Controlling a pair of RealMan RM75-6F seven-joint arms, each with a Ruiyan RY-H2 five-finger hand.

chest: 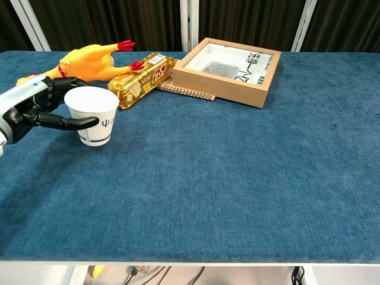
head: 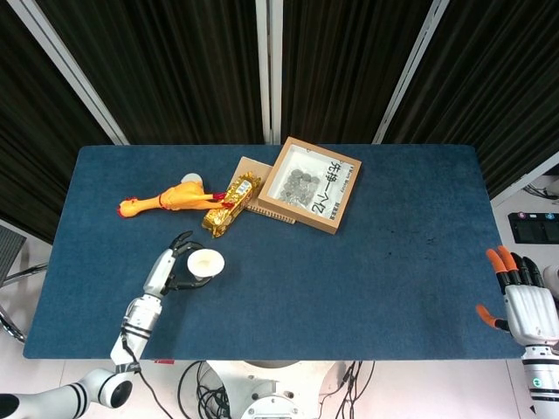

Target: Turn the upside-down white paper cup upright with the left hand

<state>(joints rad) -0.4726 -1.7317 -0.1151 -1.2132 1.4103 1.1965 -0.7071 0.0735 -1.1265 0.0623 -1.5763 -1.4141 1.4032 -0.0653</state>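
Observation:
The white paper cup (chest: 93, 116) stands mouth up at the left of the blue table, and from above its open mouth shows as a pale disc (head: 204, 261). My left hand (chest: 37, 108) holds it from the left side, dark fingers wrapped round its wall just under the rim. In the head view the same left hand (head: 169, 270) lies to the cup's left. Whether the cup's base touches the cloth I cannot tell. My right hand (head: 519, 298) hangs off the table's right edge with orange-tipped fingers spread, holding nothing.
A yellow rubber chicken (chest: 83, 60) and a gold snack pack (chest: 142, 79) lie behind the cup. A wooden box (chest: 230, 69) with coins rests on a notebook (chest: 185, 91) at the back centre. Dark curtains close the rear.

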